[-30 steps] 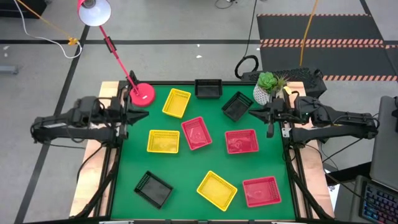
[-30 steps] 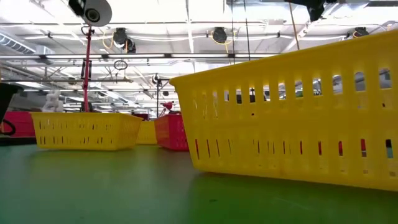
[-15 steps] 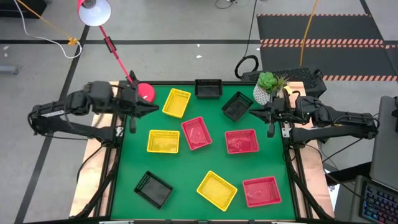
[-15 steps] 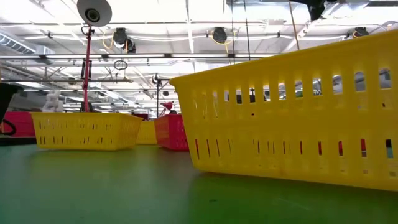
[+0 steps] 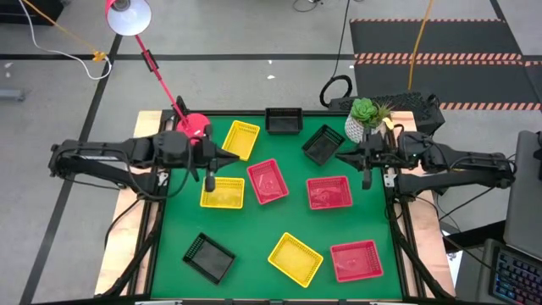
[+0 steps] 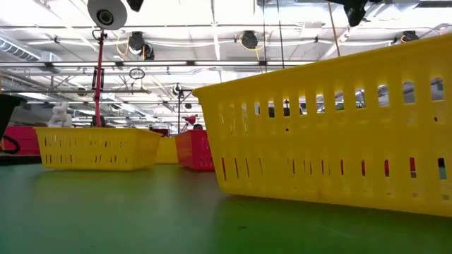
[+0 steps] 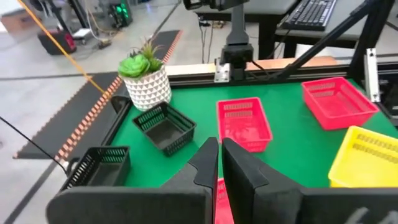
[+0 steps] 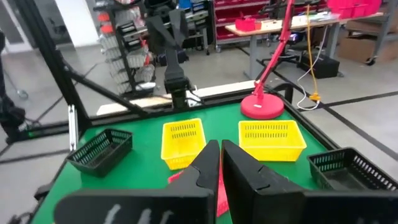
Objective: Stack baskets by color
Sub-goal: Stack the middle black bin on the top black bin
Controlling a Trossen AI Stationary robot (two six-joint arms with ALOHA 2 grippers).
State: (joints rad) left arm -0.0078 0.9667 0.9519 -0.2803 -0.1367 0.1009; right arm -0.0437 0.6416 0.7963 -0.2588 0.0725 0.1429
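Since the earlier frames, the left gripper [image 5: 211, 179] has swung in from the left edge of the bench [image 5: 254, 229] and now hangs over the green mat; the right arm has not shifted. Its fingers are pressed nearly together and hold nothing. It sits just above the far edge of a yellow basket [image 5: 223, 192], with a second yellow basket [image 5: 240, 140] beyond it and a red basket [image 5: 268, 181] just to its right.

The right gripper [image 5: 366, 175] waits at the right edge, fingers likewise closed and empty, beside another red basket [image 5: 329, 192] and near a black basket [image 5: 323, 144].

Nothing is stacked. Nine baskets lie singly on the mat: a further black basket [image 5: 284, 120] at the far edge, a third black basket [image 5: 209, 257] near left, a third yellow basket [image 5: 295, 258] near centre, and a third red basket [image 5: 356, 260] near right.

A plant pot [image 5: 362, 121] stands at the far right corner, and a red lamp base [image 5: 193, 127] at the far left corner.
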